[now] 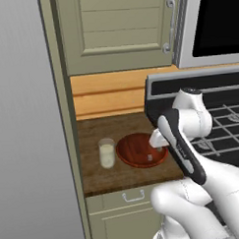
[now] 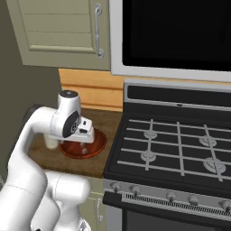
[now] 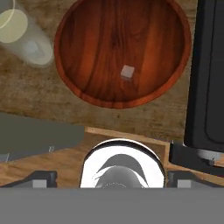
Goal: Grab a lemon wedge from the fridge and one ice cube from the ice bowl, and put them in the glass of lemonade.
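Ice cube [image 3: 127, 72] lies alone in the bowl [image 3: 87, 94] on the counter [image 1: 94, 177] beside the glass [image 1: 107, 153], and the open, empty hand [image 2: 84, 135] hovers above, seemingly needing to descend straight and close on it.

white arm rose from the base, bent sharply at the elbow, forearm reaching forward and down. wrist turned over so the hand pointed straight down. claw [image 2: 84, 143] hung low beneath the wrist, jaws spread wide, nothing between them. dark finger tips [image 3: 43, 178] stood far apart at the hand view's lower corners.
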